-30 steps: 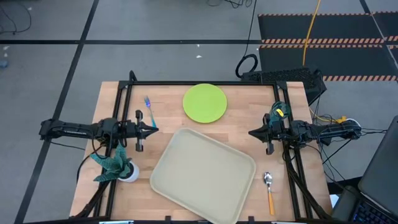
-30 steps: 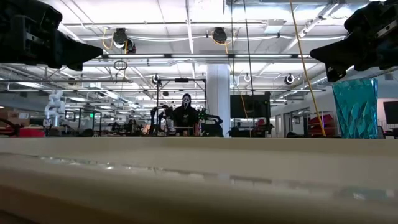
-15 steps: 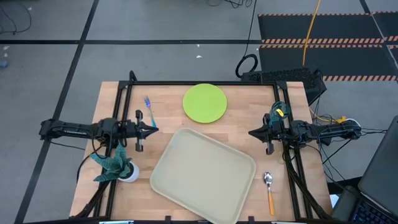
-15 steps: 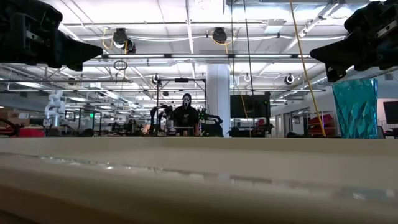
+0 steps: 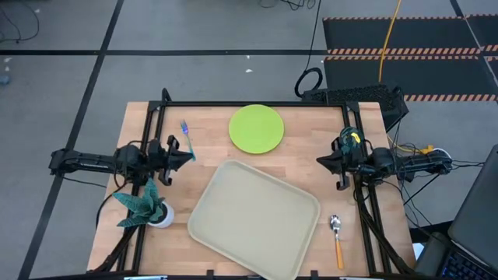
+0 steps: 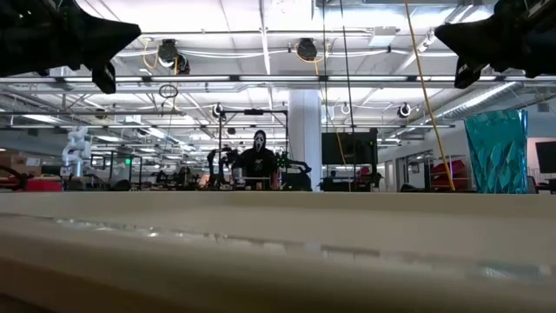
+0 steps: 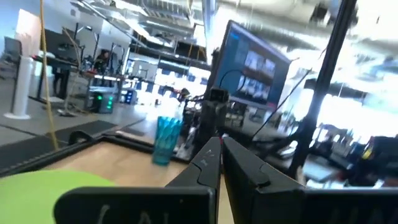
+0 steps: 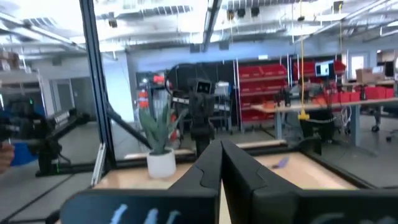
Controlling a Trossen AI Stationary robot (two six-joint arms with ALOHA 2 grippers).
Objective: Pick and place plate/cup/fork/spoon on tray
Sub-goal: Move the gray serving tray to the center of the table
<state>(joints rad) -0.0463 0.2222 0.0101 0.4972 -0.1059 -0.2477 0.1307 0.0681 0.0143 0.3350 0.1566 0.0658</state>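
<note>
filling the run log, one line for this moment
left gripper: shut, by fork | right gripper: shut, empty | tray: bare | plate: on table

Teal leafy plant point(image 5: 140, 204) in white pot point(image 5: 162, 220), table point(image 5: 210, 132) front-left corner.

Both arms reach inward at mid-height; the left gripper point(image 5: 189, 153) and right gripper point(image 5: 319, 161) hold their jaws closed, empty.

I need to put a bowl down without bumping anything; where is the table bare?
Bare wood lies between the plate and the right tool, and between the tray and the plant. It is crowded around the fork, beside the left tool.
</note>
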